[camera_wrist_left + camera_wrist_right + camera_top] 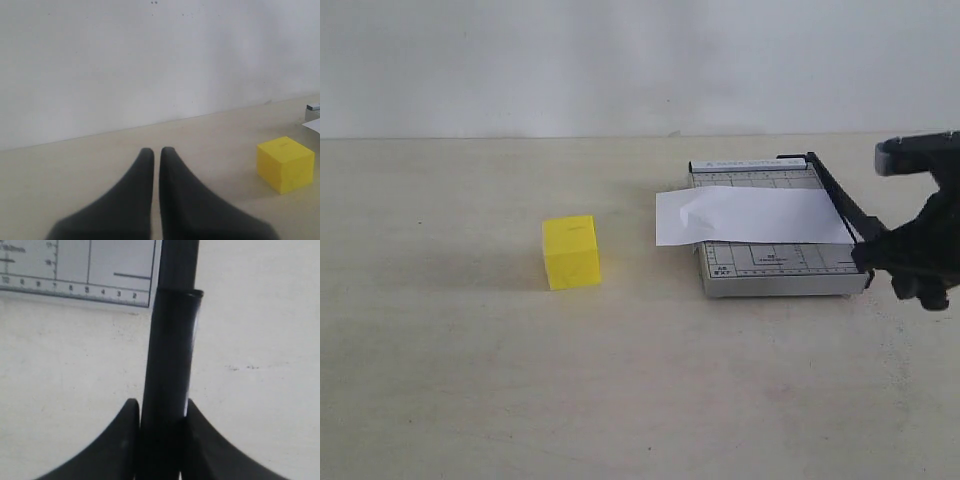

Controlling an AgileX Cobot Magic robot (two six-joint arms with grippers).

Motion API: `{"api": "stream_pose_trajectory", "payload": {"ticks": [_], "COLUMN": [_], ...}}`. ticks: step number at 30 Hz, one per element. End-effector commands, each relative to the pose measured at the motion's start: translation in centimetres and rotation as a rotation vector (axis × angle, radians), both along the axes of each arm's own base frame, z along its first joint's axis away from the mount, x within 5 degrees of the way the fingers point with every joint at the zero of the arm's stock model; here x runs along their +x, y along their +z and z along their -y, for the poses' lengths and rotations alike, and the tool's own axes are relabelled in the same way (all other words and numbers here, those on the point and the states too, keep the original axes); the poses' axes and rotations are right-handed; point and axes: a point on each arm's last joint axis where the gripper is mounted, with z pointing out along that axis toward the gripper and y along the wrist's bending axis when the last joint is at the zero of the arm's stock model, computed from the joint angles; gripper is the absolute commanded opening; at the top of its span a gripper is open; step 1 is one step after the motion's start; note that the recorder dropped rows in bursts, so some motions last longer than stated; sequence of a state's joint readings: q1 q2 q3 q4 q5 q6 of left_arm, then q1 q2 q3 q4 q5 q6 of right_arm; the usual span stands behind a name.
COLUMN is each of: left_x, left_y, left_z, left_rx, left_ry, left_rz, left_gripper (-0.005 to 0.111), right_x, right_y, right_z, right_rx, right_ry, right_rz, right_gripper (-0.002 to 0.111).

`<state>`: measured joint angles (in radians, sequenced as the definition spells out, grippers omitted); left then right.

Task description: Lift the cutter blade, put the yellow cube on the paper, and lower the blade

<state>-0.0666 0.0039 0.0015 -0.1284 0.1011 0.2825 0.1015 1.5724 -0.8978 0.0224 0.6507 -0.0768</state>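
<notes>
The grey gridded trimmer (775, 265) lies right of centre with the white paper (750, 215) across it, one end curling past its left side. Along its right side runs the black cutter blade (840, 200), still low. My right gripper (880, 255) is shut on the blade's thick rounded handle (170, 355), which fills the gap between the fingers (122, 440) in the right wrist view. The yellow cube (571, 252) stands alone on the table to the left; it also shows as the yellow cube (285, 164) in the left wrist view. My left gripper (156, 152) is shut, empty, well short of the cube.
The trimmer's ruler edge (75, 287) shows in the right wrist view. A pale wall (620, 60) closes the back of the beige table (470, 380). The left arm is out of the exterior view.
</notes>
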Motion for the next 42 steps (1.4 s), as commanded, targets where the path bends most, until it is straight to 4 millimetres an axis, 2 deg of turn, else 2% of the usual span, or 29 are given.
{"api": "stream_pose_trajectory", "payload": {"ticks": [1,6,13,14,16,19,20,26,29,31,34,35,37,40,42], "left_x": [0.0,0.0,0.0,0.0,0.0,0.0,0.0,0.0,0.0,0.0,0.0,0.0,0.0,0.0,0.0], "left_y": [0.2,0.2,0.2,0.2,0.2,0.2,0.2,0.2,0.2,0.2,0.2,0.2,0.2,0.2,0.2], "left_z": [0.0,0.0,0.0,0.0,0.0,0.0,0.0,0.0,0.0,0.0,0.0,0.0,0.0,0.0,0.0], "left_rx": [0.005,0.005,0.005,0.005,0.005,0.005,0.005,0.005,0.005,0.005,0.005,0.005,0.005,0.005,0.005], "left_ry": [0.004,0.004,0.004,0.004,0.004,0.004,0.004,0.004,0.004,0.004,0.004,0.004,0.004,0.004,0.004], "left_rz": [0.016,0.016,0.016,0.016,0.016,0.016,0.016,0.016,0.016,0.016,0.016,0.016,0.016,0.016,0.016], "left_gripper": [0.005,0.005,0.005,0.005,0.005,0.005,0.005,0.005,0.005,0.005,0.005,0.005,0.005,0.005,0.005], "right_x": [1.2,1.7,1.5,1.5,1.3,1.3,1.4,2.1,2.1,1.4,-1.3,-2.7,-5.9,-10.5,-13.5], "right_y": [5.6,8.5,8.1,8.0,7.8,7.8,7.8,8.5,9.7,11.1,13.3,13.8,14.1,13.2,11.9], "right_z": [-0.1,-0.2,-0.2,-0.2,-0.3,-0.6,-0.6,-0.6,-0.6,-0.6,-0.8,-0.8,-0.9,-0.7,-0.3], "right_rx": [-0.005,0.000,-0.001,0.002,0.010,0.041,0.047,0.051,0.056,0.082,0.117,0.139,0.204,0.274,0.305], "right_ry": [0.048,0.048,0.054,0.058,0.071,0.070,0.069,0.059,0.051,0.044,0.097,0.111,0.103,0.085,0.061], "right_rz": [0.259,0.321,0.299,0.294,0.270,0.267,0.279,0.386,0.475,0.541,0.666,0.707,0.767,0.830,0.876], "right_gripper": [0.000,0.000,0.002,0.006,0.021,0.059,0.067,0.055,0.055,0.045,0.020,0.011,0.000,0.000,0.000]}}
